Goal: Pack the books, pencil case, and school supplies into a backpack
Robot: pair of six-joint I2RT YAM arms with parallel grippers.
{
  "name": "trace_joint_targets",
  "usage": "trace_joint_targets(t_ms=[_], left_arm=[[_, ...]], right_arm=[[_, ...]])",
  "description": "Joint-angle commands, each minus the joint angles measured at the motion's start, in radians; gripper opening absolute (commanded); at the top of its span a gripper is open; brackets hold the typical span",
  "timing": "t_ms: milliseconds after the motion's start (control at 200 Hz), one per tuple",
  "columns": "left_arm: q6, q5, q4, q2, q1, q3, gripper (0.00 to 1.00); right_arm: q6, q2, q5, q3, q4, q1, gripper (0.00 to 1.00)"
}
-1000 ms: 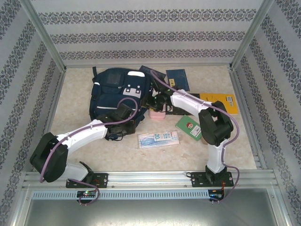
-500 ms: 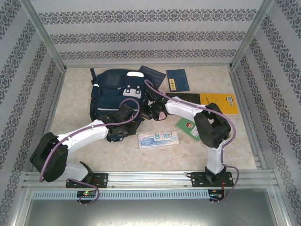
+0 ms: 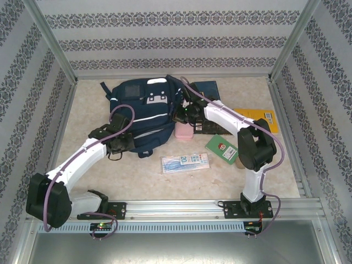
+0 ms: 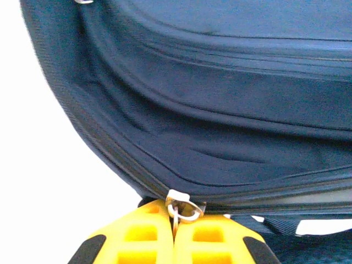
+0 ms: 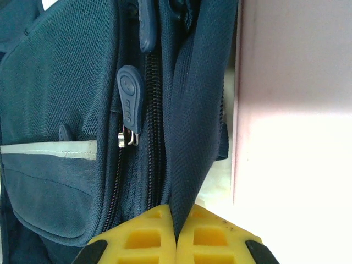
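Note:
The navy backpack (image 3: 144, 107) lies at the back left of the table. My left gripper (image 3: 125, 143) is at its near edge, shut on the metal ring of a zipper slider (image 4: 181, 210) on the backpack (image 4: 220, 82). My right gripper (image 3: 177, 116) is at the bag's right side, shut on a fold of backpack fabric (image 5: 193, 132) beside a rubber zipper pull (image 5: 130, 99). The pink pencil case (image 3: 183, 132) lies just right of the bag, and it shows pale pink (image 5: 286, 66) in the right wrist view. The school supplies packet (image 3: 185, 161) lies in front.
A green book (image 3: 221, 147) lies right of the packet. A yellow-orange book (image 3: 259, 117) is further right, and a dark blue book (image 3: 208, 87) lies behind the right gripper. Metal frame posts and patterned walls ring the table.
My right gripper shut on the backpack fabric and drew back. My left gripper pulled left with the zipper ring, and the backpack shifted and stretched out wider.

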Motion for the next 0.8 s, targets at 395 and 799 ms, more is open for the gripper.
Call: trace_joint_targets(t_ms=[395, 799], left_arm=[[0.003, 0.255, 0.118, 0.107, -0.158, 0.105, 0.0], [-0.006, 0.355, 0.211, 0.379, -0.368, 0.302, 0.0]], right_arm=[[-0.163, 0.11, 0.085, 0.274, -0.093, -0.176, 0.42], [0.05, -0.274, 0.151, -0.27, 0.001, -0.055, 0.55]])
